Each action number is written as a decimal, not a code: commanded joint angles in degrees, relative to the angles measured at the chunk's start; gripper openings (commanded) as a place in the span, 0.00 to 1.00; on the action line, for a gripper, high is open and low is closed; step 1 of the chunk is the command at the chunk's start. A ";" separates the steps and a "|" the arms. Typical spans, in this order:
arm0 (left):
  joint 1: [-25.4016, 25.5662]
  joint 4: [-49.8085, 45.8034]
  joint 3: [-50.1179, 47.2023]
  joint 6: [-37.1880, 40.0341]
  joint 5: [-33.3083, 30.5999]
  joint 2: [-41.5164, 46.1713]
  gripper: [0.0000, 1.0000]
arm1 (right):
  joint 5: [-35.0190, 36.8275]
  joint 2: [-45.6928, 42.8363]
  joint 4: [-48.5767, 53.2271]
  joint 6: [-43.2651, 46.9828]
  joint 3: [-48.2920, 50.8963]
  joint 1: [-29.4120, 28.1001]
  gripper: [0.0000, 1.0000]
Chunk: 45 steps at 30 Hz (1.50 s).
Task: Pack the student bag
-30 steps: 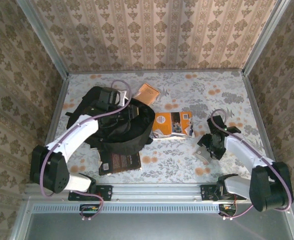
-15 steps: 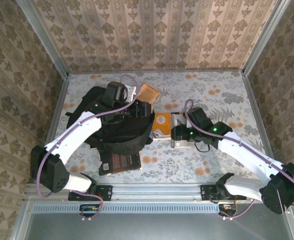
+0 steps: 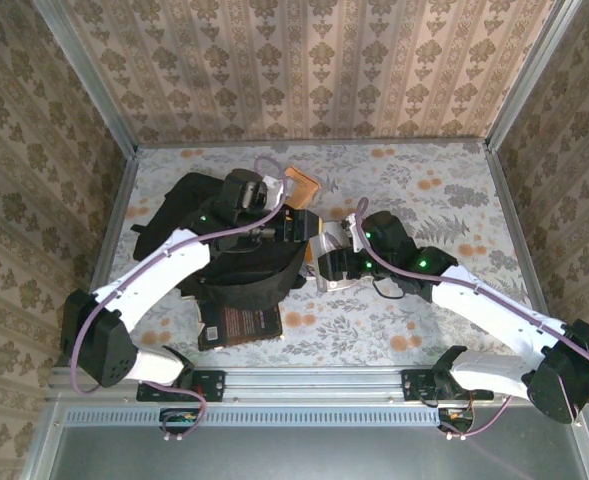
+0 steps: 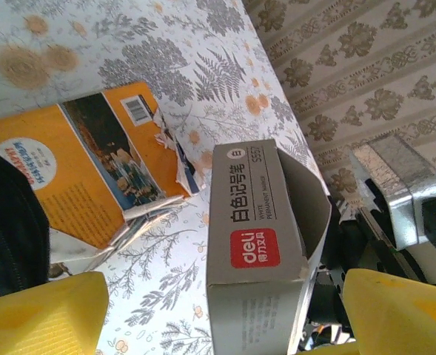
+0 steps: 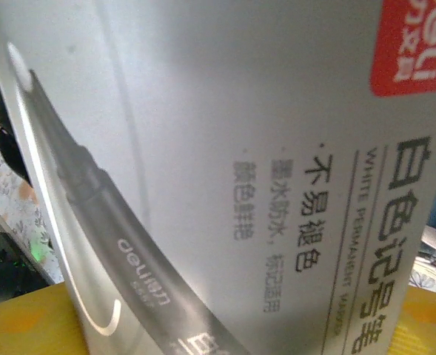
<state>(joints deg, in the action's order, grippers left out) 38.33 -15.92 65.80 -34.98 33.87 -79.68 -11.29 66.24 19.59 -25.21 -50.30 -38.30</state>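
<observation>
We locate the student bag (image 3: 236, 262), a large black backpack of soft, slack fabric with a rounded outline, on the left half of the floral-patterned surface (image 3: 424, 190). The left pincer (image 3: 296, 226) hangs over the bag's right edge. In its wrist view, the yellow pads (image 4: 44, 314) stand wide apart with nothing gripped between them.

The right pincer (image 3: 342, 262) holds a grey cardboard box (image 4: 251, 222) just right of the bag. The box is rectangular and matt, with a red logo patch, printed characters and one end flap open. In the right wrist view, we read a smooth grey panel bearing a printed marker-pen outline.

Beside the box lies a glossy orange book (image 4: 92, 163) with a crumpled, torn edge, one end next to the bag's fabric. A flat dark-covered book (image 3: 239, 324) lies at the bag's near edge.
</observation>
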 commanded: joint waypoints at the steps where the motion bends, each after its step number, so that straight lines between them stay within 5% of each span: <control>1: 0.90 5.03 -1.18 -3.00 2.52 -0.75 0.84 | -2.03 0.21 -3.38 1.29 -1.04 -1.02 0.78; 11: 1.94 10.10 -2.94 -6.59 4.67 -2.47 0.73 | -2.72 0.12 -4.90 0.33 -0.74 -1.16 0.78; 25: 1.08 14.59 -4.42 -10.78 6.39 -2.84 0.33 | 0.16 1.18 -6.17 -1.55 -0.68 -1.16 0.88; 29: -0.06 16.11 -5.48 -12.36 6.65 -2.59 0.30 | 1.42 0.70 -6.27 -2.20 -0.32 -1.15 1.00; 37: -6.19 19.17 -9.79 -17.27 3.95 2.51 0.29 | 11.49 -4.98 -0.75 -7.01 0.20 -0.52 1.00; 45: -9.65 28.68 -17.10 -29.68 -2.93 9.10 0.28 | 11.78 -11.47 -4.04 -29.85 3.33 3.30 1.00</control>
<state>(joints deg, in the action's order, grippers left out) 29.15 4.99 50.33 -57.43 33.50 -73.41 -0.32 55.29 16.84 -42.37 -48.36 -35.66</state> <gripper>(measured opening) 0.341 0.999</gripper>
